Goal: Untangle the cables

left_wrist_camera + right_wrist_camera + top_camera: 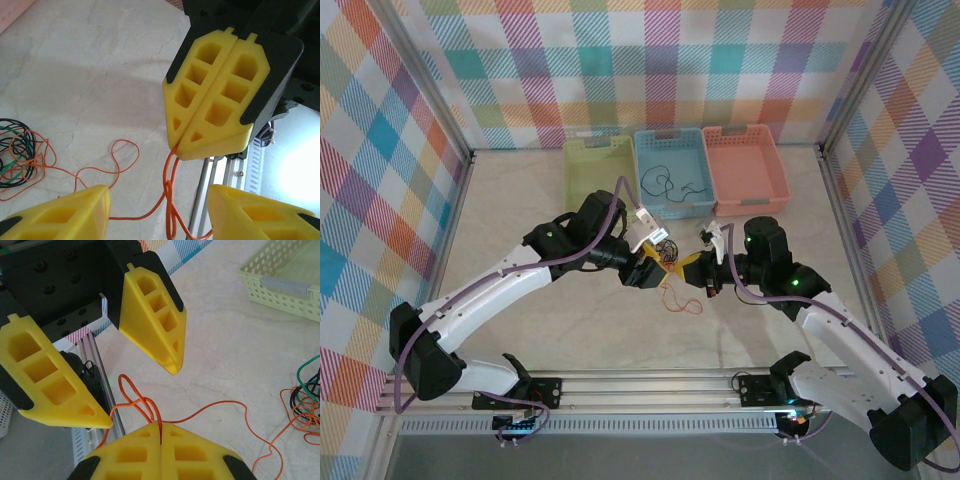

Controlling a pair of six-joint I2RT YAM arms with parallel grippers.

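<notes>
Cables (665,250) in orange, black and green are shown bunched in a small knot on the pale marbled tabletop (520,330), near its middle and close in front of a row of three baskets. In the left wrist view the knot is seen at the left edge of the frame, and in the right wrist view at the right edge. One orange strand (150,407) is drawn out of the knot across the table in loose curves and is led up to the right gripper (180,145). That gripper's yellow fingers (210,100) are pressed flat together, and the strand is pinched at their tips, with a doubled loop hanging just below. The left gripper (140,395) is held facing it with its fingers spread moderately apart. The orange strand is seen in the gap between them, and nothing is clamped by the left gripper. A separate black cable (665,182) is seen lying loose inside the blue basket (670,134), which is flanked by a yellow-green basket (595,175) on the left and a salmon basket (745,170) on the right.
</notes>
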